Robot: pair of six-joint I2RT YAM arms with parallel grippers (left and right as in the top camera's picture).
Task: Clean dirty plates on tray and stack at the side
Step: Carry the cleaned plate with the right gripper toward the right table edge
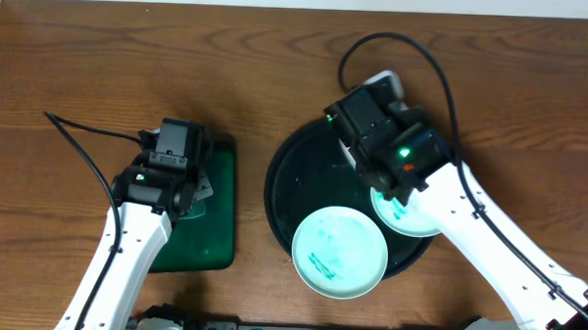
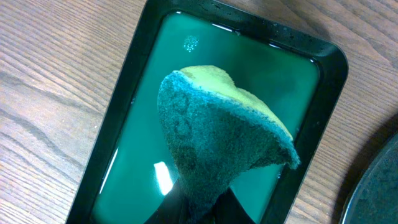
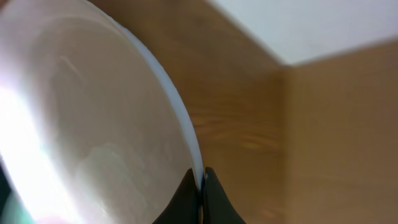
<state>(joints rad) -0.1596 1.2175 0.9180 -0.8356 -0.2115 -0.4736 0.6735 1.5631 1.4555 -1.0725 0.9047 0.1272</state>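
Observation:
The black round tray (image 1: 284,179) lies at the table's centre. One dirty plate (image 1: 339,252), white with teal smears, rests on the tray's front part and overhangs its rim. A second plate (image 1: 417,220) sits at the tray's right side, half hidden under my right arm. My right gripper (image 3: 202,179) is shut on a third plate's rim (image 3: 180,118), and the plate (image 3: 87,118) fills the left of the right wrist view, tilted. My left gripper (image 2: 210,202) is shut on a green and yellow sponge (image 2: 217,124), held above the green rectangular tray (image 2: 283,74).
The green rectangular tray (image 1: 213,236) lies left of the black tray, under my left gripper (image 1: 193,186). The black tray's edge (image 2: 379,186) shows at the lower right of the left wrist view. Cables loop back along both arms.

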